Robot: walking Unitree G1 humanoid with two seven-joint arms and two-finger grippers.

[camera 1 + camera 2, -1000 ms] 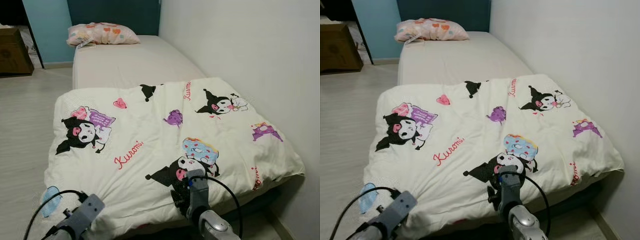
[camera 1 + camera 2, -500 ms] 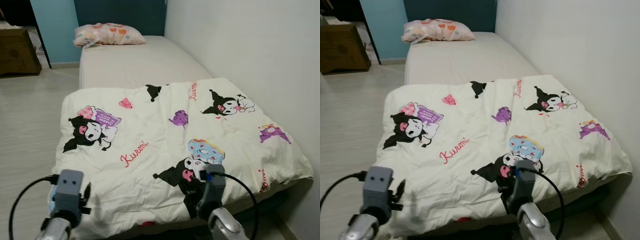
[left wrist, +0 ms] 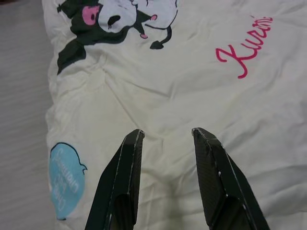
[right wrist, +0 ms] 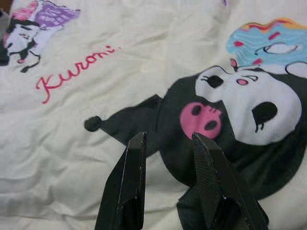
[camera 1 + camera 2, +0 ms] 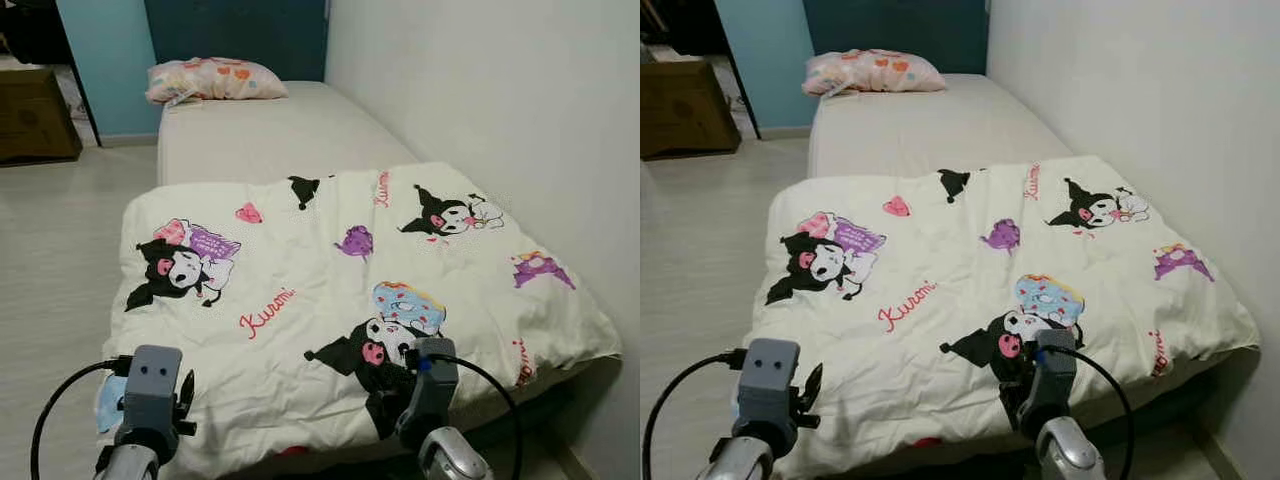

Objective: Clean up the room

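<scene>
Two grippers, left gripper (image 3: pixel 165 136), right gripper (image 4: pixel 168 139), over blanket (image 5: pixel 330 300) edge

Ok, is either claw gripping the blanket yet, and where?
Nothing is held. The left claw and right claw are both open above the blanket, near its foot edge.
</scene>
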